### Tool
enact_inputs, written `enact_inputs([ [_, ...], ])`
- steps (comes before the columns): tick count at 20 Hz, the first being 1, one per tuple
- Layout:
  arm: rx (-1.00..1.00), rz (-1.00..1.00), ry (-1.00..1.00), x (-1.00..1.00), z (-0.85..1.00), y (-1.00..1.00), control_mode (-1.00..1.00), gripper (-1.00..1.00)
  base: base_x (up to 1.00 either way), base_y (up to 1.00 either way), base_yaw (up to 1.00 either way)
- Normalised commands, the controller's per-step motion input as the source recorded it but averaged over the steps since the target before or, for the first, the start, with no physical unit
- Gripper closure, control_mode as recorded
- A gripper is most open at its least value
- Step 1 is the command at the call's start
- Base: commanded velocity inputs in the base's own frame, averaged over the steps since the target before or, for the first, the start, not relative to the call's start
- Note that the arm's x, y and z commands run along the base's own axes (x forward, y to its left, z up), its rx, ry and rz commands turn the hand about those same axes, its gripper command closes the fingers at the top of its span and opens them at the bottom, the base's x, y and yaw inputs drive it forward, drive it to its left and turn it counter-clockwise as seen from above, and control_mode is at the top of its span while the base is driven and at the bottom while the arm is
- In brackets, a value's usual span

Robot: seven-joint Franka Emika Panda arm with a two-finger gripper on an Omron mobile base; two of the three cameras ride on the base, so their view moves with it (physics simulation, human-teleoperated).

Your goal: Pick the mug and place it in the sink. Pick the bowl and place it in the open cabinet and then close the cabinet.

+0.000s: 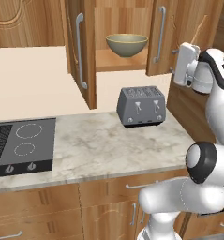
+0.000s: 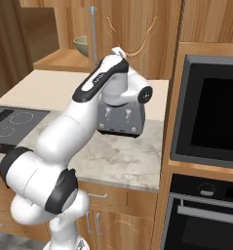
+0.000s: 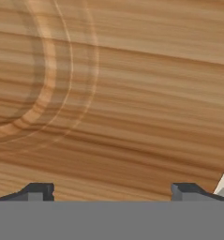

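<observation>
Cooktop [image 1: 20, 145]: black, at the left end of the desk [image 1: 92, 140]; plays no part in this step.
Left door [image 1: 80, 51]: swung wide, edge-on to the left base view, bar handle facing out.
Bowl [image 1: 127, 44]: upright on the cabinet [image 1: 118, 65] shelf, between the two doors, nothing touching it. Placing looks done.
Toaster [image 1: 141, 106]: grey, on the desk below the shelf, near the right door's swing.
Right door [image 1: 162, 35]: open, standing out from the cabinet; hand sits just right of it.
Gripper [image 3: 112, 192]: jaws spread wide, nothing between them. Hand view shows wood grain and a carved arc close ahead, so it faces a door panel at close range; contact cannot be told.
Step in hand (judged): closing the cabinet, right door first.
Mug, sink: no entry here.
Risk 1: a push near the hinge side would give little leverage; fingers may slide along the panel and the door stay ajar.
Risk 2: a fingertip could catch the bar handle and stall the swing.
Risk 3: left door needs its own push; the elbow passes close over the toaster.
</observation>
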Motion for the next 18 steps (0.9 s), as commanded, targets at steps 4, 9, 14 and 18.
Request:
enact_inputs([
  [4,0.0,-0.07,0.04,0.65,0.0,0.48,-1.0,-1.0,0.0,0.0,0.0],
  [9,-0.02,-0.09,0.04,0.62,0.0,0.4,-1.0,-1.0,0.0,0.0,0.0],
  [14,0.0,-0.08,0.06,0.6,0.0,0.17,-1.0,-1.0,0.0,0.0,0.0],
  [18,0.0,-0.06,0.03,0.05,0.0,0.0,-1.0,-1.0,0.0,0.0,0.0],
])
